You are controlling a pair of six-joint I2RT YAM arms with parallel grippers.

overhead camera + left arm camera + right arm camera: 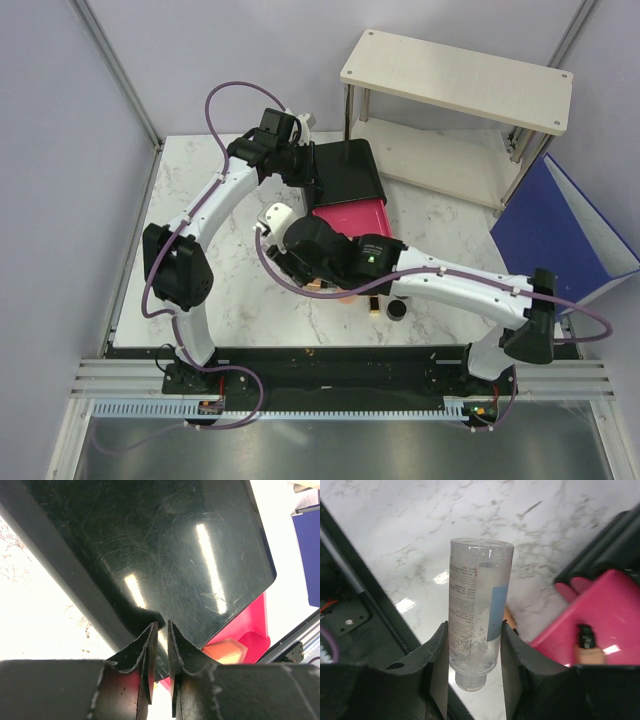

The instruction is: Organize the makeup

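My right gripper (474, 627) is shut on a clear tube (477, 600) with printed text and a blue label, held cap-down above the marble table (420, 540). In the top view this gripper (303, 270) sits just left of the open pink drawer (350, 215). A tan bottle (584, 652) lies in that drawer (607, 612). My left gripper (160, 629) is shut with only a thin gap, empty, its tips against the glossy top of the black box (165, 550); it also shows in the top view (305, 168). A black-gold lipstick (372, 305) and a small black jar (397, 310) stand near the right arm.
The black box (345, 170) stands at the table's back centre. A two-tier white shelf (455, 80) is at the back right, and a blue bin (565, 235) leans at the right edge. A peach item (227, 651) lies in the pink drawer.
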